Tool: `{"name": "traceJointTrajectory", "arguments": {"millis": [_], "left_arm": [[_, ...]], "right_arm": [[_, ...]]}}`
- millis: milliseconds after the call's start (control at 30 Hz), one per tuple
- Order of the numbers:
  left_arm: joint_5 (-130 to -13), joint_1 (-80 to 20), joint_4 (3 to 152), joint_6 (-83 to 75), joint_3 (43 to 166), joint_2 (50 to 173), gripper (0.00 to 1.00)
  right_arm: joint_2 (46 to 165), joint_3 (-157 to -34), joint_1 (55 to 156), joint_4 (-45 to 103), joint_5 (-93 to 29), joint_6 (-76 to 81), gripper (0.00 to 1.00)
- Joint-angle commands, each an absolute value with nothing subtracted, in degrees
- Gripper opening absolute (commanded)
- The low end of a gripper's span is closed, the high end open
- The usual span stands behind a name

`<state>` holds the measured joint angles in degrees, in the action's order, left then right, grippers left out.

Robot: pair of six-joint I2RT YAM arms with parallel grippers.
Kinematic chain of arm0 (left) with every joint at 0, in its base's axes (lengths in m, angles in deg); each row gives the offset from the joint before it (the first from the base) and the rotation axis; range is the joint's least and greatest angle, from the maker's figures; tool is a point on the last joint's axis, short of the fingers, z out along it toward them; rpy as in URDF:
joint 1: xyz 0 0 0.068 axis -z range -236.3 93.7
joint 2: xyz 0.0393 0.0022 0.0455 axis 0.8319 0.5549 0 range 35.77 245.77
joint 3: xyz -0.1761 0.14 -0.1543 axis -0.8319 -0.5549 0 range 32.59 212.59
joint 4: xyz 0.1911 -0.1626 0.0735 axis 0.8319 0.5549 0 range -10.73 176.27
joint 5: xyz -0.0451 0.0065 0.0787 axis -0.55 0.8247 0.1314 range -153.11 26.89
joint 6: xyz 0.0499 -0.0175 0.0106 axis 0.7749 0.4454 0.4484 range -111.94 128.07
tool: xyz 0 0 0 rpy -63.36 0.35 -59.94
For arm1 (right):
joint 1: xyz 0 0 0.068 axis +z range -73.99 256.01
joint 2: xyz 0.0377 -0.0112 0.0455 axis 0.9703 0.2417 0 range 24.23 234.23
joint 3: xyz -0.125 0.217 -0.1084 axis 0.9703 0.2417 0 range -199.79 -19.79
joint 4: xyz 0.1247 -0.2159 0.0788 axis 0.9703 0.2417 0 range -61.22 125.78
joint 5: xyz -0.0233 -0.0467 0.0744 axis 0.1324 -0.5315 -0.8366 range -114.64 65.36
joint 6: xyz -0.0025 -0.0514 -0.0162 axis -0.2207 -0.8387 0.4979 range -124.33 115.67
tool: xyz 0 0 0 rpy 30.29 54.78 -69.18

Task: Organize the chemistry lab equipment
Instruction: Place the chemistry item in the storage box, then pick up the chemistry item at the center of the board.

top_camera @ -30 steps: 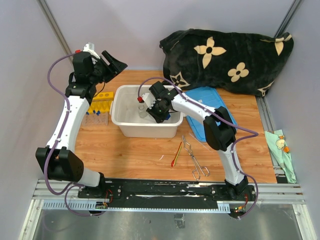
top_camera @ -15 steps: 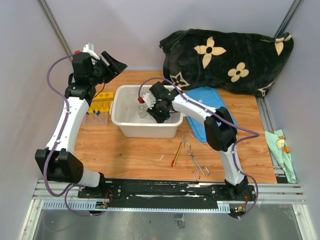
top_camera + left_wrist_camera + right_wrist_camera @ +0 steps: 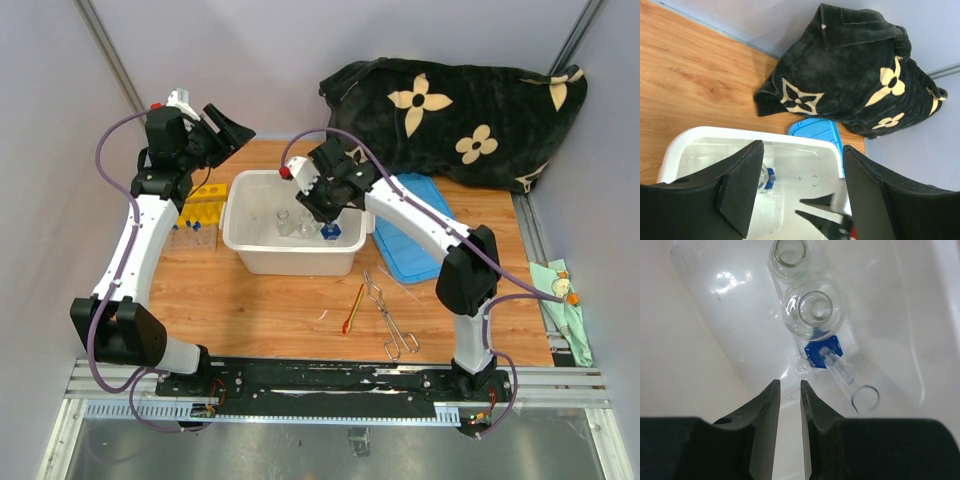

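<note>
A wooden counter [image 3: 260,300] is filling the floor of a small booth, with pale grey walls [image 3: 280,60] closing it in at the back and on both sides and a black metal rail [image 3: 330,380] running along the near edge. A white tub [image 3: 300,262] is sitting at the middle of the counter, its blue lid [image 3: 398,258] lying flat just to its right, and a black cloth with cream flowers [image 3: 460,110] is heaping up in the far right corner. Inside the tub, two small clear flasks [image 3: 812,312] are standing upright side by side, and a blue-based measuring cylinder [image 3: 840,372] is standing on the tub floor, its base touching the nearer one. The right hand [image 3: 788,385] is hovering over them, its jaws only narrowly apart and gripping nothing. The left hand [image 3: 802,149] is hanging above the tub's far left corner, jaws spread wide and empty. The yellow rack [image 3: 205,200] is standing just left of the tub. The metal tongs [image 3: 388,318] and the red-handled spatula [image 3: 354,308] are lying near each other on bare wood in front of the tub.
</note>
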<state>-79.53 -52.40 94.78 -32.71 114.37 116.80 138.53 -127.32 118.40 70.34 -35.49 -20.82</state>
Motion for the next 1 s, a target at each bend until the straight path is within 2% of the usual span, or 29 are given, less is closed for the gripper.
{"name": "traceJointTrajectory", "arguments": {"millis": [0,367,567,733,967], "left_arm": [[-80.3,-52.2,93.2,-32.2,114.6,115.6,0.69],[-80.3,-52.2,92.8,-32.2,119.1,119.5,0.69],[-80.5,-52.2,92.3,-33.3,122.0,122.6,0.68],[-80.9,-52.2,93.3,-33.4,124.3,125.6,0.68],[-84.4,-52.2,91.4,-35.7,122.3,127.3,0.67]], "right_arm": [[131.6,-130.1,119.6,72.8,-31.9,-20.1,0.24],[107.9,-118.2,119.3,71.3,-16.8,-13.7,0.25],[95.7,-101.4,119.1,77.2,-6.9,-2.0,0.24],[91.3,-91.3,119.1,80.7,-7.8,9.1,0.24],[87.7,-77.6,117.0,77.9,-11.0,14.9,0.23]]}}
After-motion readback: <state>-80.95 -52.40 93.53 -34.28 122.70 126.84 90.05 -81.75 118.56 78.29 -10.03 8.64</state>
